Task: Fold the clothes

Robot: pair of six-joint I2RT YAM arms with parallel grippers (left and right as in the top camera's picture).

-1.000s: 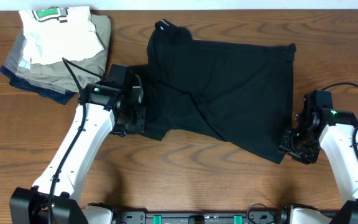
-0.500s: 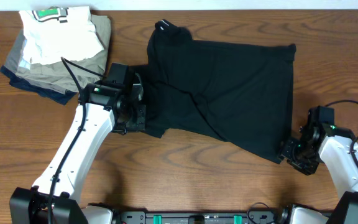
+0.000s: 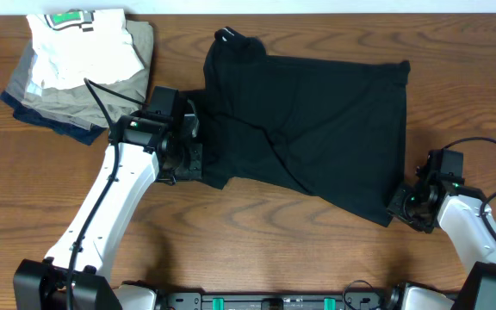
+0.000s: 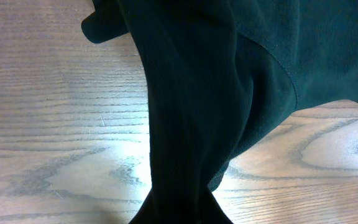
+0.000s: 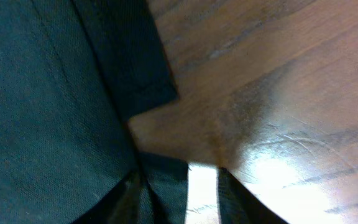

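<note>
The black soft fabric garment point(image 3: 317, 120) lies spread flat on the wooden desk point(image 3: 257, 250), filling the middle of the overhead view and reaching out toward 2 o'clock. It sits well apart from the stack of folded white, khaki and navy garments point(image 3: 76, 60) at 10 o'clock.

Your left gripper point(image 3: 189, 159) sits at the garment's 9 o'clock edge. In the left wrist view the cloth point(image 4: 191, 112) gathers into a narrow neck at the bottom of the frame, so the gripper looks closed on a pinch of fabric, though only the fingertips are in sight.

Your right gripper point(image 3: 403, 204) is at the 5 o'clock corner. Its wrist view shows two dark fingers point(image 5: 241, 199) parted, with the cloth's corner between them, beside a strip of bare desk. It looks open and holds nothing.

You appear to be at the grasping stage, before the first fold. Next, the right gripper needs to close on the hem. Then both grippers lift together and carry the near edge toward 12 o'clock. Lift evenly, or the slack cloth is likely to bunch.
</note>
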